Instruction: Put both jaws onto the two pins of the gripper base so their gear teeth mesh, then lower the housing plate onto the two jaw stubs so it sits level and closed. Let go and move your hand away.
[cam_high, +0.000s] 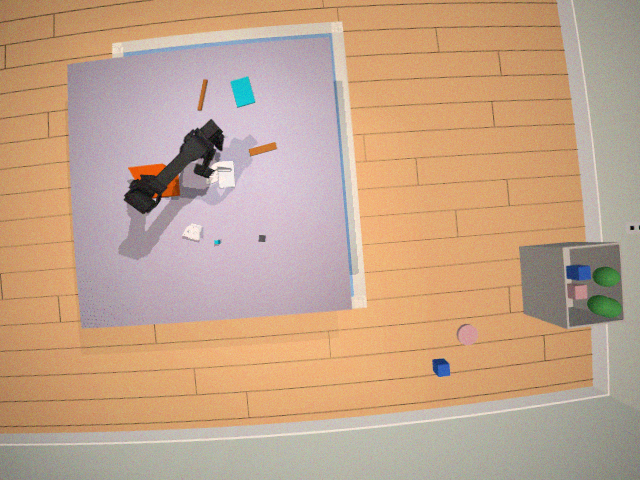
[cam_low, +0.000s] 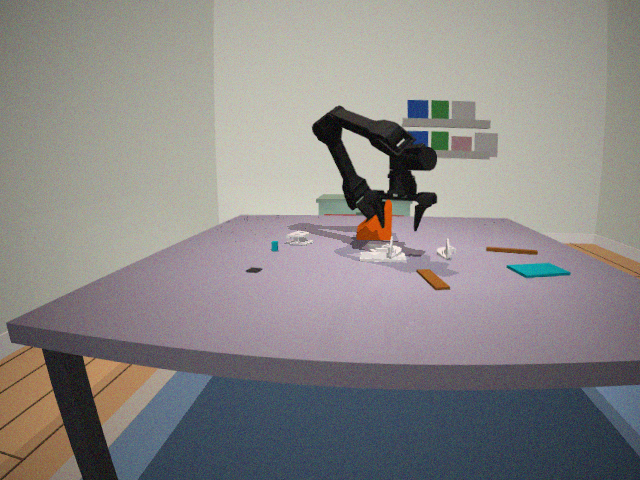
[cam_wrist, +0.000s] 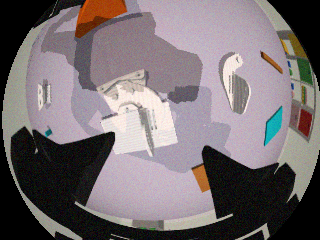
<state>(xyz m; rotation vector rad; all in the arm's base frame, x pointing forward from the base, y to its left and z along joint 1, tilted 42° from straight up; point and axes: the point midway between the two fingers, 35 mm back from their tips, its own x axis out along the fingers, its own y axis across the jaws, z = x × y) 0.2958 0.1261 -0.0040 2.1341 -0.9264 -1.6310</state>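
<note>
The white gripper base (cam_high: 226, 179) (cam_low: 371, 257) (cam_wrist: 122, 138) lies flat on the table. One white jaw (cam_low: 391, 250) (cam_wrist: 156, 106) rests on it, its thin fin upright; whether it sits fully on a pin cannot be told. The other white jaw (cam_low: 446, 251) (cam_wrist: 240, 95) lies apart on the table, hidden under the arm in the top view. The white housing plate (cam_high: 193, 232) (cam_low: 298, 237) (cam_wrist: 44, 96) stands apart on the opposite side of the base. My gripper (cam_low: 399, 227) (cam_wrist: 160, 144) is wide open and empty, above the base, touching nothing.
An orange block (cam_high: 145, 171) (cam_low: 374, 228) (cam_wrist: 101, 16) is by the arm's foot. A cyan plate (cam_high: 242, 92) (cam_low: 538, 270), a brown strip (cam_high: 263, 149) (cam_low: 433, 279) and another brown strip (cam_high: 202, 95) lie beyond. A cyan piece (cam_high: 217, 242) and a dark square (cam_high: 262, 238) lie near the housing plate.
</note>
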